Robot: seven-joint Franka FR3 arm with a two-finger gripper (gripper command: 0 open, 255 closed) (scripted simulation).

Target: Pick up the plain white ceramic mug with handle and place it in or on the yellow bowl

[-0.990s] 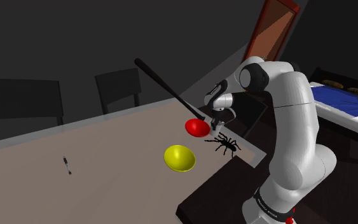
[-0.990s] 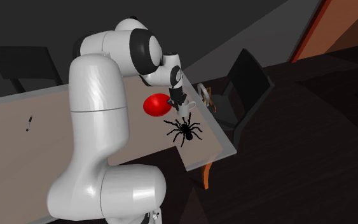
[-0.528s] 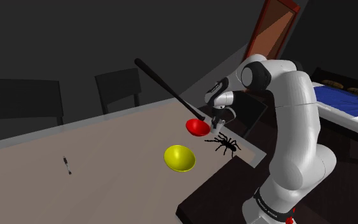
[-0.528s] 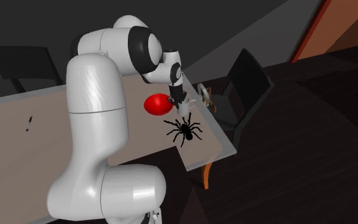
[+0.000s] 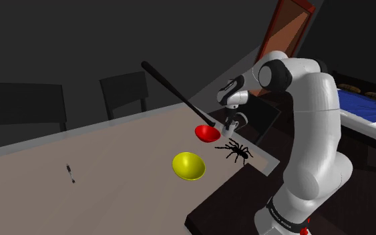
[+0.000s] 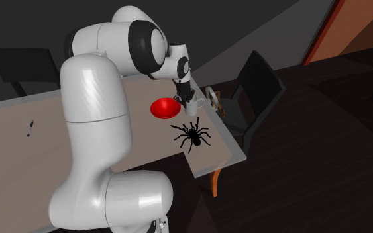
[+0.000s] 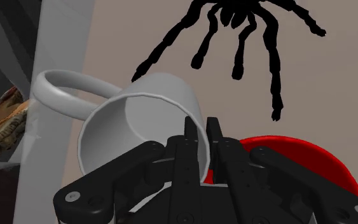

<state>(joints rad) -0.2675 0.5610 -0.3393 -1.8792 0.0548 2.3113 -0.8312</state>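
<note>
In the shoulder view, the ladle [image 5: 207, 133] is laid behind the bowl [image 5: 188, 165] on the surface [image 5: 113, 160], the spider [image 5: 237, 151] to its right, and the mug [image 7: 139, 121] is clasped by the pincer [image 7: 201, 127] beside the ladle.

Overall: dim; walls [image 5: 79, 40] dark grey in both exterior views.
Table [image 5: 113, 153]: flat, even light, pale brown.
Arm [image 5: 316, 120]: brightest surface, soft highlights on top, grey shading beneath.
Mug [image 7: 139, 114], wrist view: grey-shaded interior.

Colours on the pale beige desk [image 5: 113, 167]
A plain white handled mug [image 7: 139, 121], an all-black pincer [image 7: 200, 125], a round yellow bowl [image 5: 188, 165], a red ladle with black handle [image 5: 207, 133], and a solid black spider figure [image 5: 236, 151].
</note>
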